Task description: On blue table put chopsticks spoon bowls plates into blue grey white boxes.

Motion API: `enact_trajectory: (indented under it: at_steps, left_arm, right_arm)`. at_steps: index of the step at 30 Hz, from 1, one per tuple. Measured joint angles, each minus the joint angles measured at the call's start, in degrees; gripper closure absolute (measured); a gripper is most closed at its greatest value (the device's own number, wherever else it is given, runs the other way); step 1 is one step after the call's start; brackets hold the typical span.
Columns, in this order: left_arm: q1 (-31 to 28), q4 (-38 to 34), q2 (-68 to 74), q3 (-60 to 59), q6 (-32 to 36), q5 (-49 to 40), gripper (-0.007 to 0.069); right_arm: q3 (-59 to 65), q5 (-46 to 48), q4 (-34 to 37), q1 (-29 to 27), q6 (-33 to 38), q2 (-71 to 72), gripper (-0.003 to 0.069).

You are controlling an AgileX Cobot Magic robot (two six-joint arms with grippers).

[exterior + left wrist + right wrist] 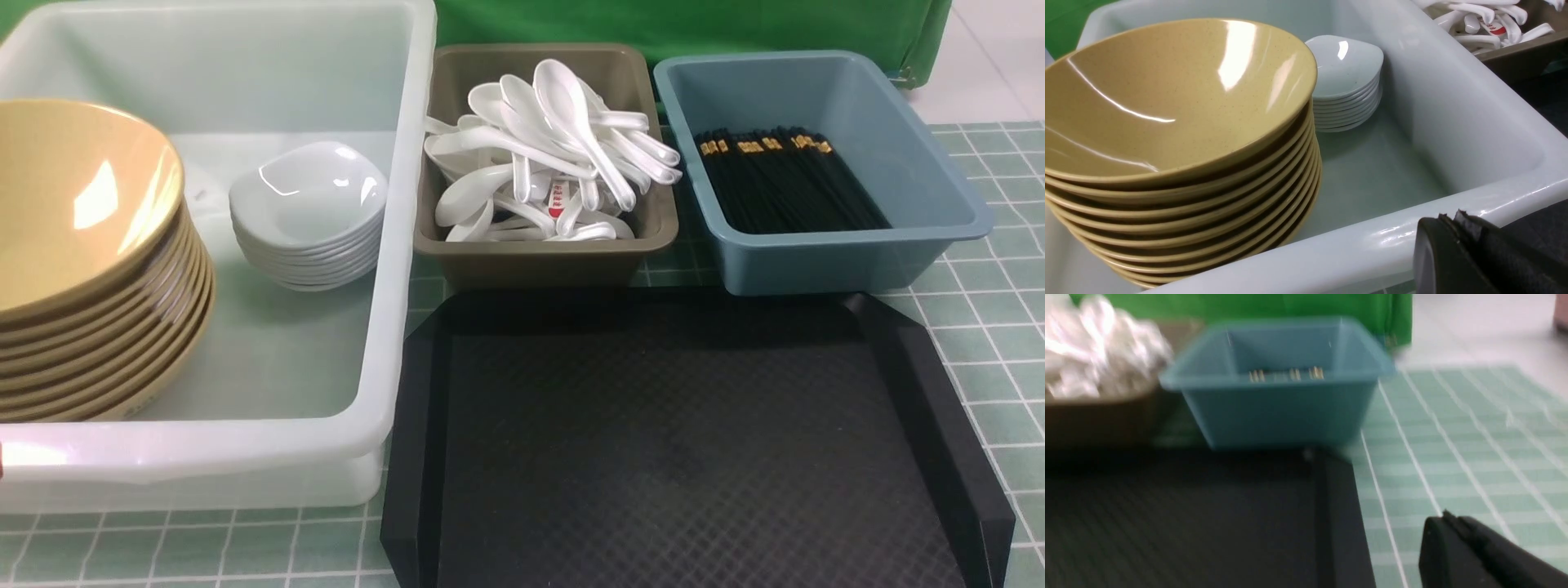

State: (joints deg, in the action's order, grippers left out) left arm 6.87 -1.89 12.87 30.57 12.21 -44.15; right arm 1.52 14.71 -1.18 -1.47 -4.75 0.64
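Bowls [86, 253] are glossy, stiff and slippery, so pinch the top rim, not the stack; both grippers are closed.

Black textured tray [686, 441] in front; green cloth backdrop [694, 24] behind

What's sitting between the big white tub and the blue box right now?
The grey-brown box, heaped with white spoons, stands between the white tub and the blue box holding the chopsticks. The front view shows this.
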Motion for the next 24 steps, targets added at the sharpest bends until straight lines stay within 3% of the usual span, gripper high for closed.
enact_trajectory:
  at_steps: [24]
  left_arm:
    - [0.0,-0.9,0.0,-2.2,0.0,0.5,0.0636]
  right_arm:
    - [0.0,3.3,-0.1,-0.2,-0.1,0.0,0.0622]
